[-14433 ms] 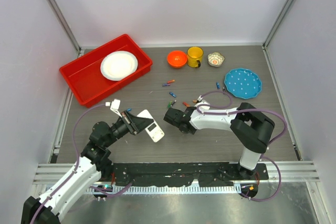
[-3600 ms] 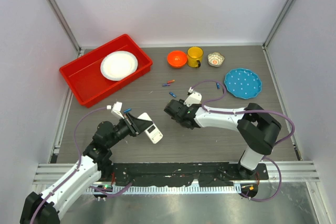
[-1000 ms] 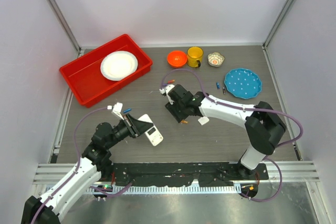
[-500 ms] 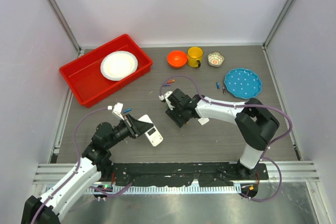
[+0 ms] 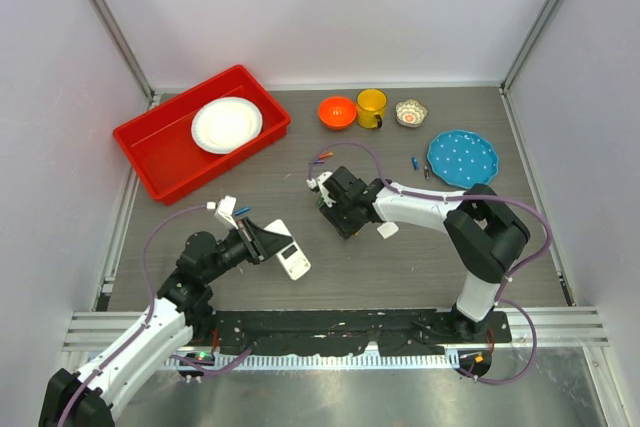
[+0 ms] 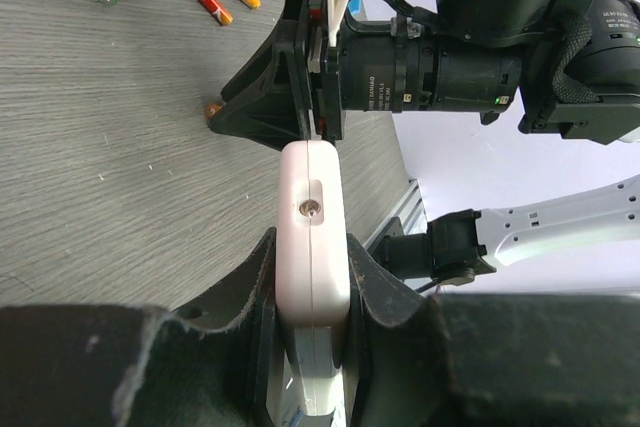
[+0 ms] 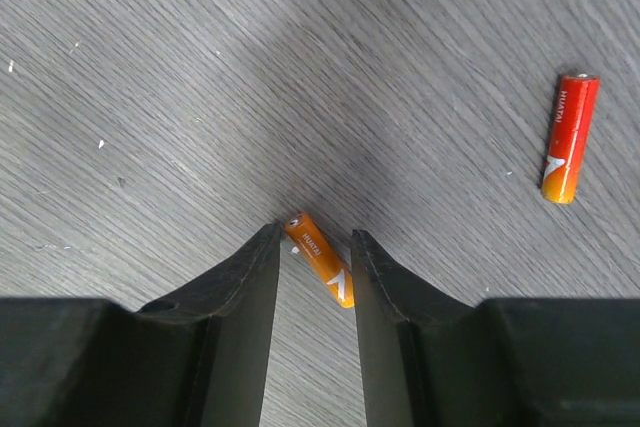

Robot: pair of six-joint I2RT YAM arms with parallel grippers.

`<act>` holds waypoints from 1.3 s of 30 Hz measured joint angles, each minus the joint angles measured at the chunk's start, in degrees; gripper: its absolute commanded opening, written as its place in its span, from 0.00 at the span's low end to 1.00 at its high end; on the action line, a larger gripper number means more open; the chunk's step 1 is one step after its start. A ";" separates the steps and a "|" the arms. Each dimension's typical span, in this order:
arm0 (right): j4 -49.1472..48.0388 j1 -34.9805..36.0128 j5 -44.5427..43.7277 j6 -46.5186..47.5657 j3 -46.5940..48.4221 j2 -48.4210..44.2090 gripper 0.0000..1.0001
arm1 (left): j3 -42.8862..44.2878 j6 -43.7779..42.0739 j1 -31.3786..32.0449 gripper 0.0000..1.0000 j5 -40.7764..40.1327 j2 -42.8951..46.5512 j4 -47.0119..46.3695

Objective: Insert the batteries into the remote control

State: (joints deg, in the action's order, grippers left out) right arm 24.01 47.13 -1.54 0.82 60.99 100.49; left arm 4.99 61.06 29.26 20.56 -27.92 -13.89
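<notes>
Grey tabletop [image 7: 150,67], right pincer [image 7: 314,235] astride orange battery [image 7: 324,261]

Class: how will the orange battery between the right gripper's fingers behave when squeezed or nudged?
The orange battery is a smooth thin cylinder on the flat table, so it probably rolls if nudged. It lies slanted inside the right gripper, so it may swivel or slip when squeezed.

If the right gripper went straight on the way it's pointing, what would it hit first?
Most likely the small orange cylindrical battery lying between the open fingers of the right gripper, then the grey wood-grain table under it. How far above them the gripper sits is unclear.
</notes>
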 measured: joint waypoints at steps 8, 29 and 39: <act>-0.22 0.00 0.55 -0.09 -0.15 0.33 0.32 | 0.00 0.00 0.00 0.00 0.00 0.50 0.00; -0.44 -0.20 -1.70 -5.73 -0.48 -1.51 0.01 | 0.00 0.24 0.00 0.00 -0.02 -1.16 -1.05; -3.72 5.40 -9.38 -10.93 -1.01 -35.93 0.01 | 5.29 0.57 0.00 0.00 5.18 -17.66 -8.83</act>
State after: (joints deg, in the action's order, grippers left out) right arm 20.29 52.53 -10.92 -10.11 59.99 64.55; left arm 10.28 61.63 29.26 25.74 -45.58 -22.72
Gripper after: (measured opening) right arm 0.072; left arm 0.261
